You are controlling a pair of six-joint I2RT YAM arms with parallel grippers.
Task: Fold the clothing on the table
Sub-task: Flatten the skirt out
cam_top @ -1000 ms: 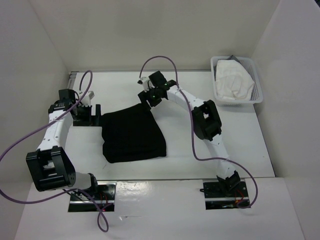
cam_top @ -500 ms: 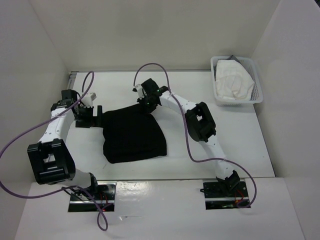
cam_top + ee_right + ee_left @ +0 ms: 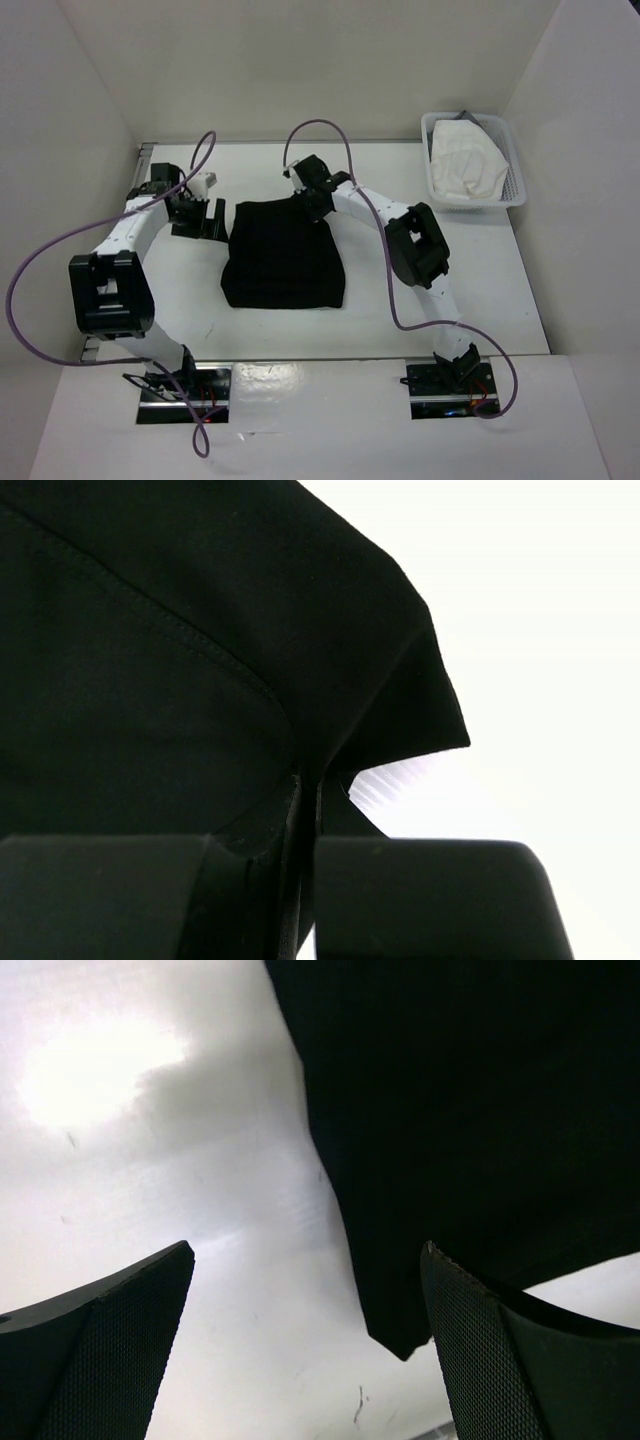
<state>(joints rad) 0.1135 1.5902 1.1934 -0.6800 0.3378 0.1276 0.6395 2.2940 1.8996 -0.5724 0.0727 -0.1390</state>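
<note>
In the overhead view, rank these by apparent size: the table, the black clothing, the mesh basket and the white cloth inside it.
1. table
2. clothing
3. basket, only slightly smaller than the clothing and farther from the camera, so that gap is unsure
4. white cloth, fitting inside the basket

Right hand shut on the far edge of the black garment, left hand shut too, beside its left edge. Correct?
Not quite. The left hand is open: the left wrist view shows its fingers spread wide above the table, with a corner of the black garment between them and nothing gripped. The right hand is shut on the garment's far edge, as you said.
</note>
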